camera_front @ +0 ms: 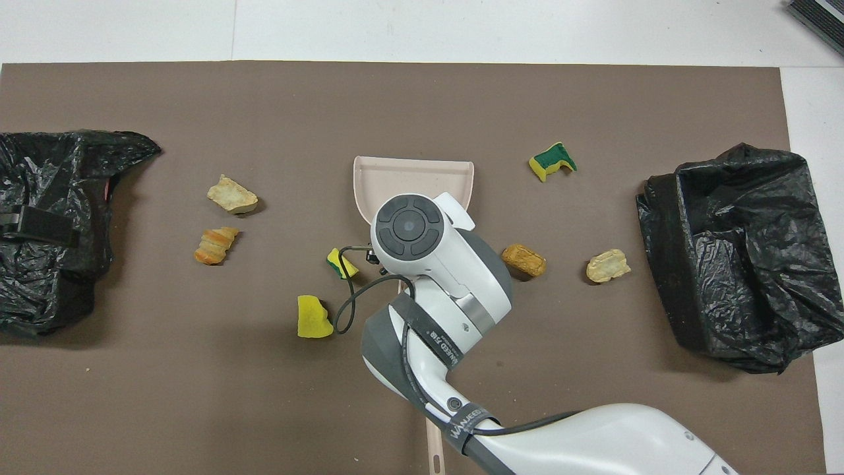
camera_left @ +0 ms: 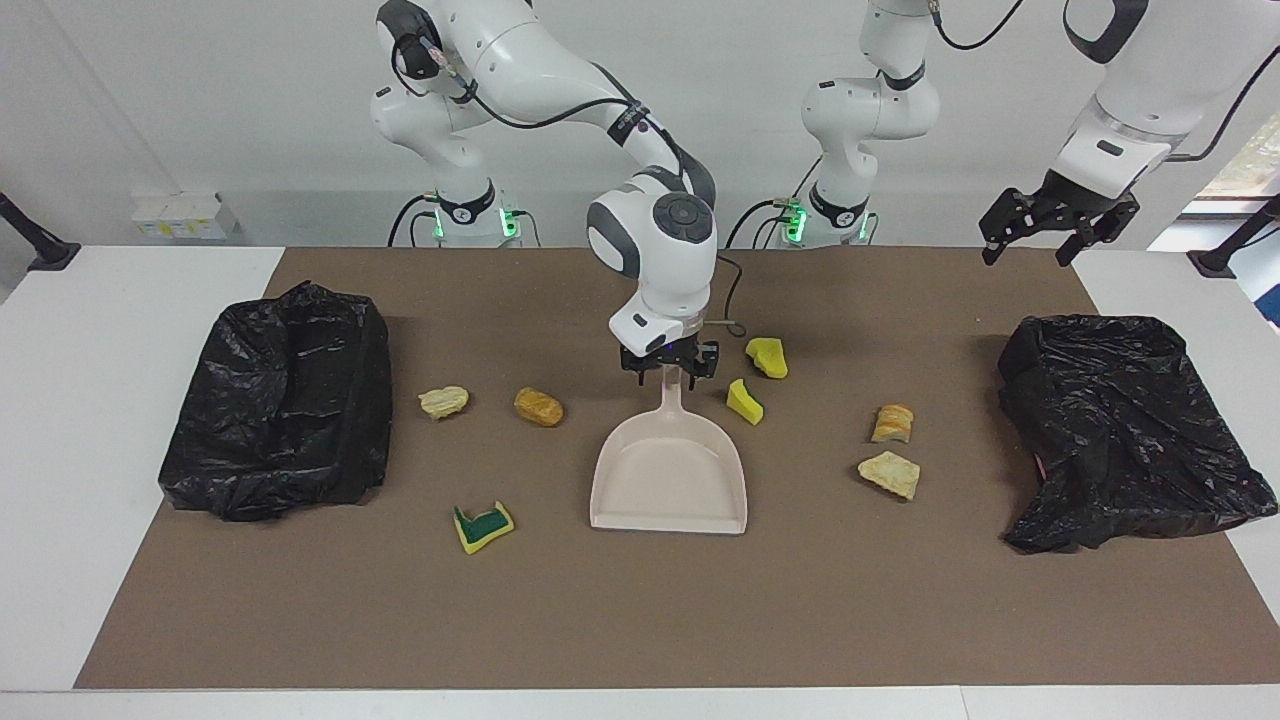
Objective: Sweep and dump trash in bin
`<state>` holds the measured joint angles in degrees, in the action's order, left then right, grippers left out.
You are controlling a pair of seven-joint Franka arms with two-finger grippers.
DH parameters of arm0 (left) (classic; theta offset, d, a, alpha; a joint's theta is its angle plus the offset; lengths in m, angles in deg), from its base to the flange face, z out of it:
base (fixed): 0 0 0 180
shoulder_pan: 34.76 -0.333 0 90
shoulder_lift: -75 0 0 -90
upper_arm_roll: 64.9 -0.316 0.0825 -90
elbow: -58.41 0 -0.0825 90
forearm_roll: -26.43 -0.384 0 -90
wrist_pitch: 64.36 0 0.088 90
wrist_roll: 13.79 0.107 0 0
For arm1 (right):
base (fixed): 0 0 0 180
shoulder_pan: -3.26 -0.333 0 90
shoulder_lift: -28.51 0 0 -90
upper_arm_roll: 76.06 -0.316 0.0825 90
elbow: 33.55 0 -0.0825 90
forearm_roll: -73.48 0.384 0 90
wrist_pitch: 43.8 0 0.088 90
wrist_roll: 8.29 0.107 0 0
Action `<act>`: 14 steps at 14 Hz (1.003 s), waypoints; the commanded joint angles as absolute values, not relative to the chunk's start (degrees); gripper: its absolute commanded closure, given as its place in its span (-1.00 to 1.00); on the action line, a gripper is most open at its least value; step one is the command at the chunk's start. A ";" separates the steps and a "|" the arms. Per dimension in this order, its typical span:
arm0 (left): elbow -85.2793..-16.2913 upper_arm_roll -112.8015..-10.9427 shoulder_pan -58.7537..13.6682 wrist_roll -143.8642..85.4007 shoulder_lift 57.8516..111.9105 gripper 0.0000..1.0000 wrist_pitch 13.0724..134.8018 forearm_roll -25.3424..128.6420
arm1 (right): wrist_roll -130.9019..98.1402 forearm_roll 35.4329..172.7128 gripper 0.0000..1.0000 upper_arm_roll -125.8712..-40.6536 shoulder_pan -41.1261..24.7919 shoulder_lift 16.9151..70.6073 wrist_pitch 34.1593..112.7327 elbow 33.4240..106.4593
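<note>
A beige dustpan (camera_left: 668, 478) lies flat mid-table, mouth away from the robots; it also shows in the overhead view (camera_front: 412, 178). My right gripper (camera_left: 672, 372) is closing over the top of its handle. Seven scraps of trash lie around it. Two yellow sponge chunks (camera_left: 767, 357) (camera_left: 744, 401) and two bread lumps (camera_left: 893, 423) (camera_left: 889, 473) lie toward the left arm's end. Two lumps (camera_left: 538, 406) (camera_left: 443, 401) and a yellow-and-green sponge piece (camera_left: 482, 527) lie toward the right arm's end. My left gripper (camera_left: 1030, 250) waits open, raised near the bin at its end.
Two bins lined with black bags stand on the brown mat, one at the right arm's end (camera_left: 285, 400) and one at the left arm's end (camera_left: 1120, 430). A thin beige stick (camera_front: 432, 448) shows under the right arm near the robots.
</note>
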<state>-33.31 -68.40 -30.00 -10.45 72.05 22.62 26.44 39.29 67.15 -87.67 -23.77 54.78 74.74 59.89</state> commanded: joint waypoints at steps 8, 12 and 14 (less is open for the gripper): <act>-33.52 -68.15 -30.28 -10.18 71.66 -1.00 22.65 26.25 | 33.64 69.54 1.00 -88.02 -23.46 52.41 76.00 63.57; -39.21 -67.28 -29.22 -10.71 70.69 -1.00 25.53 26.43 | 22.78 66.45 1.00 -88.10 -22.94 48.13 74.42 63.40; -47.28 -66.13 -27.65 -10.89 67.54 -1.00 30.62 27.04 | 12.05 67.16 1.00 -88.01 -20.23 46.53 72.22 62.87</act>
